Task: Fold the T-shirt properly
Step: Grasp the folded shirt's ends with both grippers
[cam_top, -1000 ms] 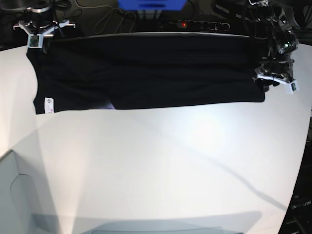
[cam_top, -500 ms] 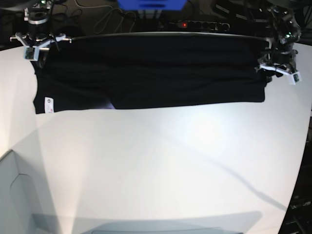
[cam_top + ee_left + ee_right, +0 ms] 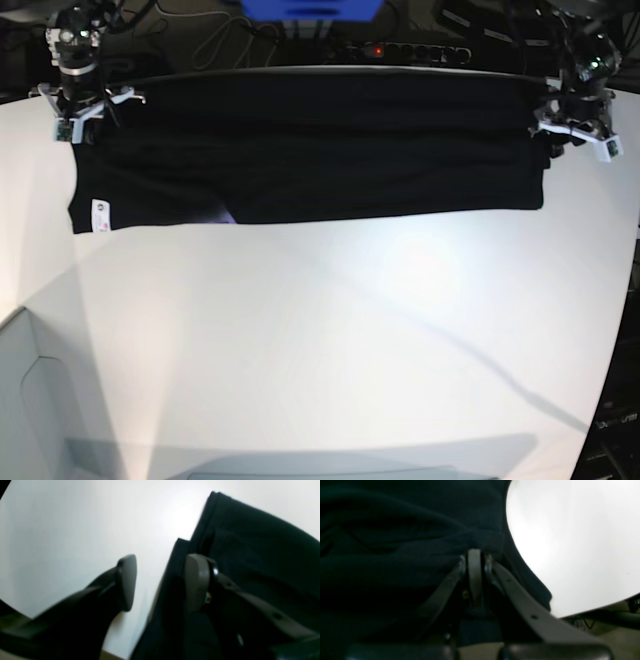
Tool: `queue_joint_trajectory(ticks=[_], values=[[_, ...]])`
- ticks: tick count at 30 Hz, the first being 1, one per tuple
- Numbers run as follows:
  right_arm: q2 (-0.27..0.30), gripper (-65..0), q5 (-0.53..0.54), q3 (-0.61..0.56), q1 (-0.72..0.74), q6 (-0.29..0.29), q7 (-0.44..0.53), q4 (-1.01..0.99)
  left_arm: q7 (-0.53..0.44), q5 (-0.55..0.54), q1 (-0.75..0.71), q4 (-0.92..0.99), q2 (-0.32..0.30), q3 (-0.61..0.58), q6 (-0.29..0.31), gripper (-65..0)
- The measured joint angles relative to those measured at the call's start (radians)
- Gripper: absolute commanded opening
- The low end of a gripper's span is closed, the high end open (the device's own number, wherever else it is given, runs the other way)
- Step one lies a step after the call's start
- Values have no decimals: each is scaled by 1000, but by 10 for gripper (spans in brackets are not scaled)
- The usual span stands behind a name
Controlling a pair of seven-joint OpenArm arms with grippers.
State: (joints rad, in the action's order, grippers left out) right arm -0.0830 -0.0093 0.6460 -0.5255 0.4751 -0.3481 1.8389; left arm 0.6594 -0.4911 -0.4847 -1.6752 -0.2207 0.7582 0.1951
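The black T-shirt (image 3: pixel 310 150) lies as a long folded band across the back of the white table (image 3: pixel 330 340). Its small white label (image 3: pixel 98 215) shows at the front left corner, and a sliver of purple print (image 3: pixel 226 216) peeks out at the front edge. My right gripper (image 3: pixel 80 108) is at the band's back left corner; in the right wrist view it (image 3: pixel 475 555) is shut on a fold of the T-shirt (image 3: pixel 395 542). My left gripper (image 3: pixel 577 128) is at the band's right end; in the left wrist view it (image 3: pixel 162 580) is open, straddling the T-shirt's edge (image 3: pixel 250 542).
A power strip (image 3: pixel 405 50) with a red light and cables lie behind the table's back edge, beside a blue object (image 3: pixel 310 8). The table's curved edge runs down the right side (image 3: pixel 625 300). A pale grey panel (image 3: pixel 30 400) sits at the front left.
The left gripper has moved toward the back of the table at the shirt's right end. The right gripper has come down and forward onto the shirt's back left corner.
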Motion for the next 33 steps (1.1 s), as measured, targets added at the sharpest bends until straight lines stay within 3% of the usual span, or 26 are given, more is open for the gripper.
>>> queue_joint_trajectory(ticks=[4, 7, 10, 13, 19, 26, 33], values=[[5, -509, -1, 11, -6, 0, 0, 12, 2, -1, 0, 0, 0, 0, 0, -326], [5, -386, -1, 52, -22, 0, 0, 31, 2, -1, 0, -4, 0, 0, 0, -245], [-11, -320, 2, 103, -18, 0, -5, 64, -3, -11, -19, -11, 0, 0, 0, -176], [-37, -310, 6, 114, -15, 0, 0, 109, -3, -54, -26, -11, 0, 0, 0, -167], [-50, -309, 6, -3, -14, 0, 0, 146, -4, -79, -22, -3, 0, 0, 0, -169], [-52, -310, 8, -86, -12, 0, 5, 27, -4, -79, -8, 1, 5, -1, 0, -169], [9, -310, 23, -69, 31, -1, 60, -149, -1, -79, 0, 21, 39, -3, 0, -169]])
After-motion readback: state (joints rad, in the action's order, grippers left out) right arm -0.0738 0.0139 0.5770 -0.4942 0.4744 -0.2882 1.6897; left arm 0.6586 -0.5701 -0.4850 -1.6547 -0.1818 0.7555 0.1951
